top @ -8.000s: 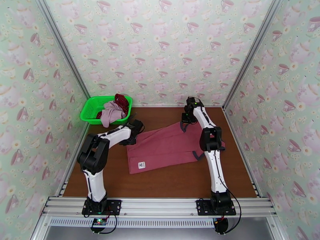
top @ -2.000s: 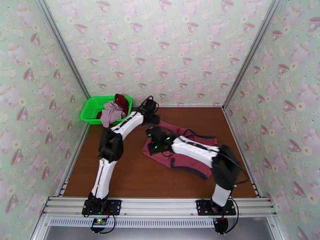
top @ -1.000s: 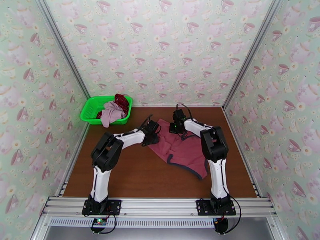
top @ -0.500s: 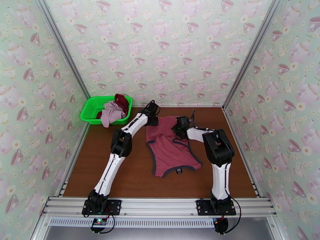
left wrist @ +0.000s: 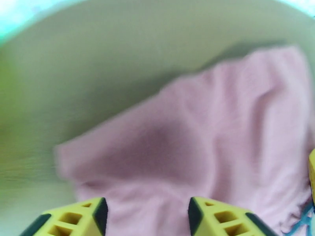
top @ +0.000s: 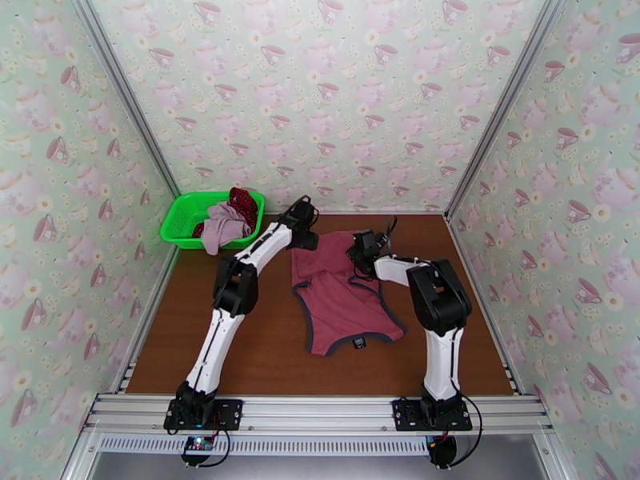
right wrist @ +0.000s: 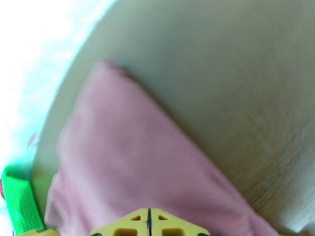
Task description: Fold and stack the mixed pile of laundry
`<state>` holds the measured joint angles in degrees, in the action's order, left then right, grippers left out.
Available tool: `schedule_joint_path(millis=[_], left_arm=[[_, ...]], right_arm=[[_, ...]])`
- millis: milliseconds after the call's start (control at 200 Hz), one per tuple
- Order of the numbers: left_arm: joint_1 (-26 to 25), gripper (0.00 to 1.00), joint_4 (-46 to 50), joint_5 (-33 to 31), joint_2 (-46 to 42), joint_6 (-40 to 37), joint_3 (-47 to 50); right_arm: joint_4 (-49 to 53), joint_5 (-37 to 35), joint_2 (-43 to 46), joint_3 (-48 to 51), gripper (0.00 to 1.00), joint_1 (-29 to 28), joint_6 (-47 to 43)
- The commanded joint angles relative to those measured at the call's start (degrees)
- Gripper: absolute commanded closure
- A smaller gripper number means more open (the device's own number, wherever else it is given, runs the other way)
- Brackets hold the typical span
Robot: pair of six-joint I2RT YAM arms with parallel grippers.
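Tank top (top: pixel 342 302) lies spread on the bench (top: pixel 240 354) right under both tips, my left end effector (left wrist: pixel 147 217) open over it, my right end effector (right wrist: pixel 149 223) closed, whether on cloth I can't tell; mid-fold, I reckon, so next I need firm grips on its edge to double it over.

Top (top: pixel 344 302) — dusty red, dark trim. Basket (top: pixel 179 219) bright green. Piece (top: pixel 222 226) pale mauve-pink. Cloth (top: pixel 244 203) dark red, white dots. Desk (top: pixel 240 354) brown wood-grain. Walls (top: pixel 320 90) pale green with pink teacups and teapots — arms (top: pixel 212 346) white and black.
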<state>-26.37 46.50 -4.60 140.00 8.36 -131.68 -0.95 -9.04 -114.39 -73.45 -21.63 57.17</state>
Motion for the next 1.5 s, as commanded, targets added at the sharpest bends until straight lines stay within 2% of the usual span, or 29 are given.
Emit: schedule_joint_path(millis=[0,75,140,260,411,456,486,546,651,721,791,902,967,1077,1142,1352,1427,1498], left_arm=[[-0.2,0.30,-7.7,-2.0,-15.5,-0.7,3.6],[-1.6,0.29,-13.7,-0.3,-25.1,-2.6,13.5],[-4.3,0.24,-20.6,1.7,-34.4,-7.0,25.7],[-11.8,0.01,-34.6,3.9,-51.6,-17.8,53.0],[-22.2,0.00,-40.4,5.4,-65.5,-31.6,77.6],[-26.1,0.00,-40.6,3.2,-68.6,-37.4,83.4],[-29.3,0.00,-40.5,0.5,-70.2,-40.9,86.9],[-35.0,0.00,-38.8,-5.8,-71.9,-46.5,91.2],[-38.6,0.00,-28.0,-8.4,-70.0,-47.8,90.5],[-40.6,0.00,-23.5,-8.2,-67.8,-48.0,90.1],[-43.2,0.00,-23.2,-9.1,-65.6,-49.2,90.9],[-44.0,0.03,-27.3,-9.7,-61.5,-50.5,91.9],[-44.0,0.07,-30.4,-10.0,-58.7,-51.4,91.8],[-43.3,0.18,-34.5,-8.9,-53.6,-50.8,90.1],[-43.2,0.27,-35.5,-8.1,-50.6,-49.8,88.8],[-42.3,0.63,-33.6,-8.3,-44.0,-45.7,85.5],[-42.1,0.82,-30.5,-9.2,-43.4,-44.0,84.6],[-42.3,0.91,-26.6,-10.2,-43.7,-42.0,83.7]], right_arm=[[1.5,4.4,12.0,-1.7,0.79,0.1,-16.8],[5.9,6.4,19.7,0.4,0.75,0.1,-27.4],[10.6,8.0,26.4,2.4,0.72,0.1,-37.6],[18.3,9.4,39.0,7.9,0.65,0.1,-51.9],[23.4,9.8,54.5,15.3,0.46,0.2,-60.0],[23.8,11.4,58.4,17.7,0.41,0.2,-62.8],[23.8,12.8,61.0,19.5,0.32,0.2,-64.9],[25.5,15.2,66.3,22.1,0.20,0.2,-70.1],[36.4,16.6,69.1,21.6,0.20,0.2,-83.9],[47.0,14.4,67.4,19.5,0.21,0.2,-94.5],[55.4,9.5,64.4,18.6,0.20,0.1,-104.3],[59.9,0.5,57.7,19.6,0.18,0.1,-115.0],[59.7,0.2,55.2,19.5,0.18,0.0,-118.8],[58.8,5.8,54.0,19.2,0.17,-0.2,-122.9],[59.2,4.2,53.1,20.6,0.17,-1.0,-124.3],[58.5,4.1,54.0,27.3,0.16,-5.3,-126.3],[59.1,3.5,53.6,28.9,0.15,-6.8,-126.6],[59.5,3.3,52.8,29.6,0.15,-7.6,-126.9]])
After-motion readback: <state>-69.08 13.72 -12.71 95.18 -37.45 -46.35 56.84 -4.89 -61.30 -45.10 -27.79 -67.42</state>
